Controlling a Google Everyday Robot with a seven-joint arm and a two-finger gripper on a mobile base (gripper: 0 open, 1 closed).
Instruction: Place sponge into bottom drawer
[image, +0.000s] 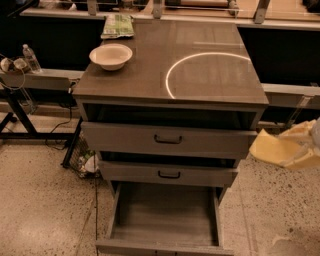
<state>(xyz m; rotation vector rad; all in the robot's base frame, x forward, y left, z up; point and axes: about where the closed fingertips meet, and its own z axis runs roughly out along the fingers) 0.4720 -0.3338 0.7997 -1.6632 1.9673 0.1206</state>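
Observation:
The grey cabinet's bottom drawer (165, 212) is pulled open, and its plain grey floor is bare. My gripper (295, 147) hangs at the right edge of the view, beside the cabinet's right side at about the height of the upper drawers. It is shut on the pale-yellow sponge (272, 149), which sticks out to the left of the fingers. The sponge is above and to the right of the open drawer, outside it. Most of the gripper is cut off by the frame edge.
A white bowl (111, 55) and a green packet (118, 25) sit at the back left of the cabinet top (200, 75). The two upper drawers (167, 140) with black handles stand slightly ajar. A water bottle (31, 57) and a black stand are on the left.

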